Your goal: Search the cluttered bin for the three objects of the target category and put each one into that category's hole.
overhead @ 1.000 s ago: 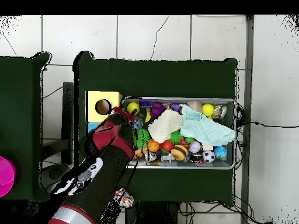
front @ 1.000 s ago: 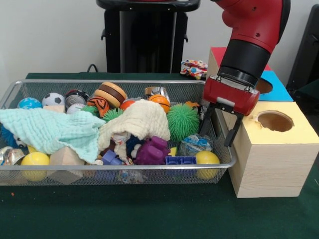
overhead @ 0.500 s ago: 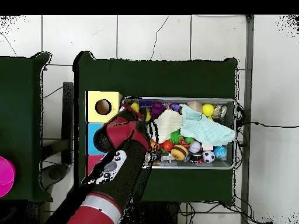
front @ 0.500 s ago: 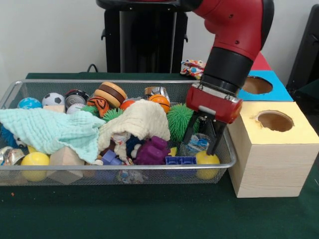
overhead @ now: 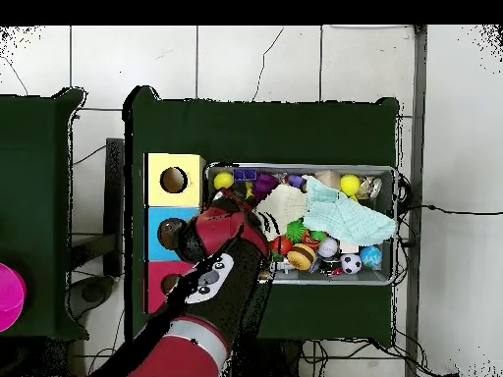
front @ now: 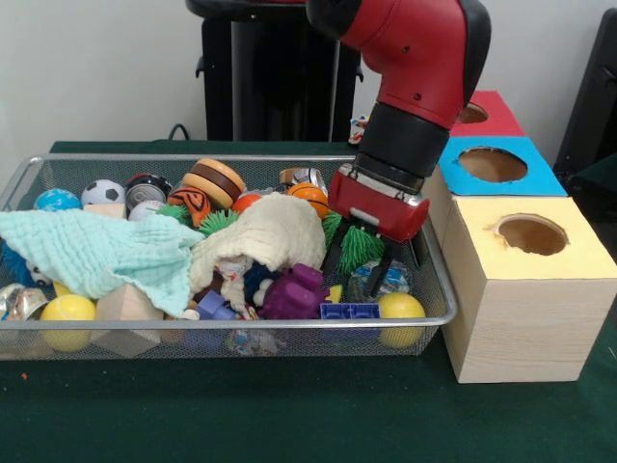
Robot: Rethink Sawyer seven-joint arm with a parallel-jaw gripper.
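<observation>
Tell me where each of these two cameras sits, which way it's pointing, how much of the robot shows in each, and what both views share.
Front view: sits low across the table, facing the wire bin and the yellow box; shows the red arm's lower part and the gripper, open over the green spiky ball.
Overhead view: looks straight down on the green table; shows the arm reaching up from the bottom edge, hiding the gripper.
Shared: the bin, the mint cloth, the cream cloth and the yellow, blue and red boxes.
</observation>
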